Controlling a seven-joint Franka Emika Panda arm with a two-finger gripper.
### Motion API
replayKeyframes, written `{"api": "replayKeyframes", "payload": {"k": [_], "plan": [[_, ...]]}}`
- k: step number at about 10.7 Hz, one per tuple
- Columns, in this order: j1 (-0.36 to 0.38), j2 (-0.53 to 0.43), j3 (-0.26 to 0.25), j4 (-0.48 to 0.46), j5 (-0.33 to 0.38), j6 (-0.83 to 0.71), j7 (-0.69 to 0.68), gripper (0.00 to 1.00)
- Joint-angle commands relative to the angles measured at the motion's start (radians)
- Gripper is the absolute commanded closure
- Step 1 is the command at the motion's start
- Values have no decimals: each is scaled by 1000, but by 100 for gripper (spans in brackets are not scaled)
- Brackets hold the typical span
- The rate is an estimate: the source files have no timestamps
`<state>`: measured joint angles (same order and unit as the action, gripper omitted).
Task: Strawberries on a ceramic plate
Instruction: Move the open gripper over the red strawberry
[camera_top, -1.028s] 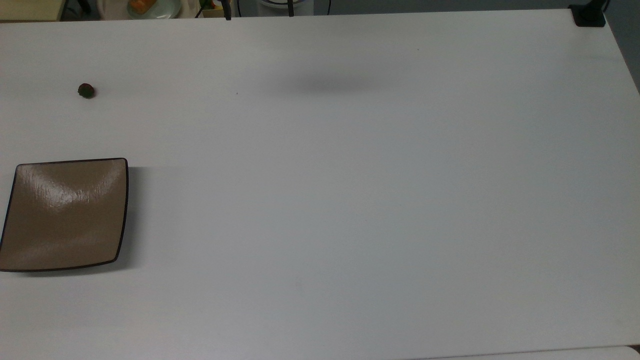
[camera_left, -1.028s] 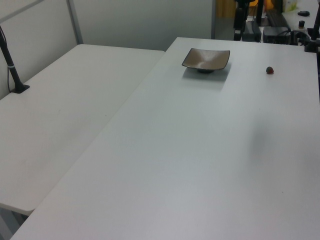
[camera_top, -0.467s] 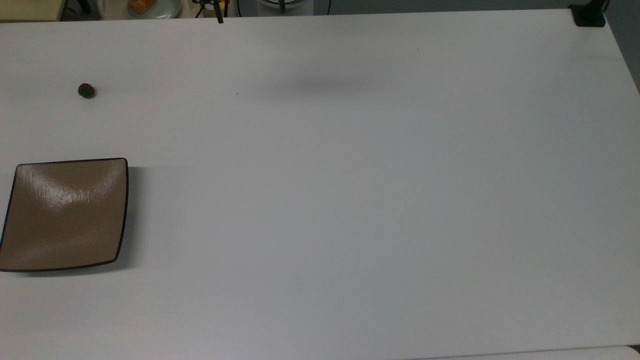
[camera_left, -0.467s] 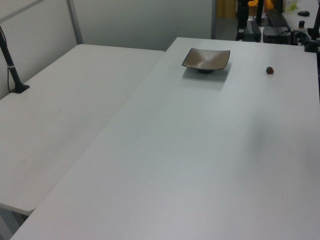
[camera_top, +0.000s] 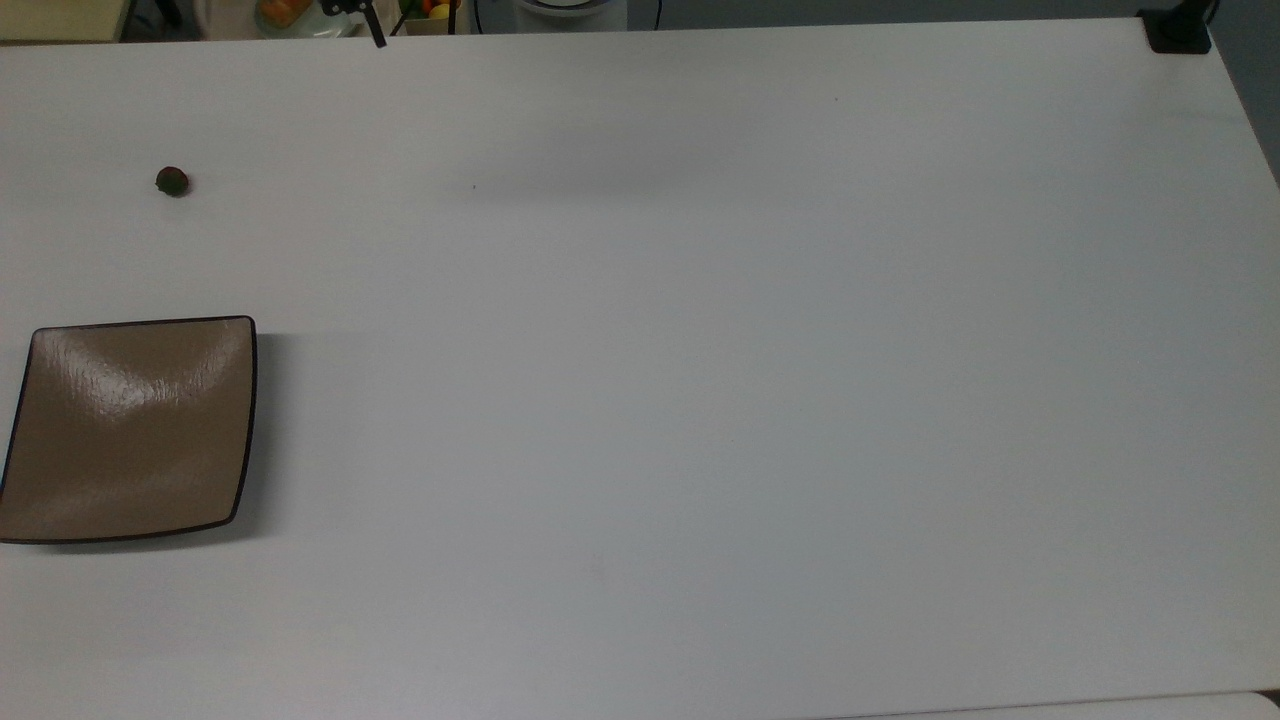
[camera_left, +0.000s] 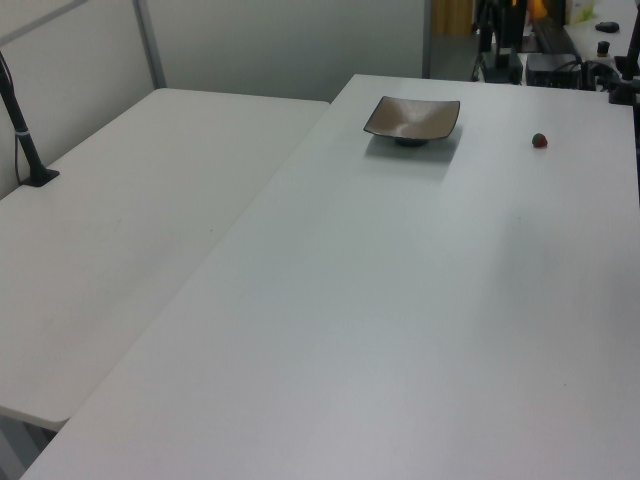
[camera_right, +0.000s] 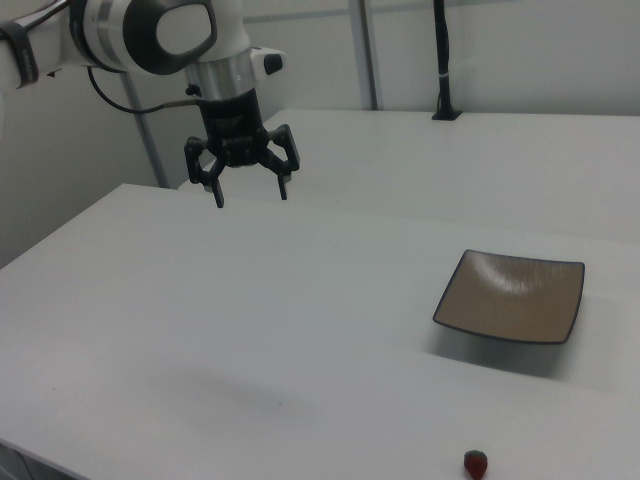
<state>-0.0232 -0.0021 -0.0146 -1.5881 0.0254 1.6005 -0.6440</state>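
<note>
A tiny dark red strawberry (camera_top: 172, 181) with a green cap lies alone on the white table (camera_top: 700, 350), also seen as the strawberry (camera_left: 539, 140) and the strawberry (camera_right: 476, 463). The square tan-brown ceramic plate (camera_top: 130, 430) sits at the top view's left edge, below the berry, with nothing on it; it is the plate (camera_left: 412, 119) and the plate (camera_right: 512, 296) in the side views. My gripper (camera_right: 250, 192) hangs open high above the table, far from both, at the right view's upper left. One fingertip (camera_top: 378, 40) pokes in at the top view's upper edge.
A second white table (camera_left: 110, 240) adjoins on the left view's left, with a black post (camera_left: 25, 140) on it. A black clamp (camera_top: 1178, 30) sits at the top view's upper right corner. A pale dish with orange food (camera_top: 285, 12) lies beyond the far edge.
The gripper's fingers at the top view's upper edge have shifted leftward, and its faint shadow on the table has drifted left. Strawberry and plate have not moved.
</note>
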Motion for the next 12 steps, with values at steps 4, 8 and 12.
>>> {"api": "replayKeyframes", "payload": {"k": [4,8,12], "plan": [[-47,-26,-5,-32,2,-39,-203,0],[-109,-22,-5,-52,1,-33,-201,0],[-152,11,-77,-70,-2,15,-201,0]]}}
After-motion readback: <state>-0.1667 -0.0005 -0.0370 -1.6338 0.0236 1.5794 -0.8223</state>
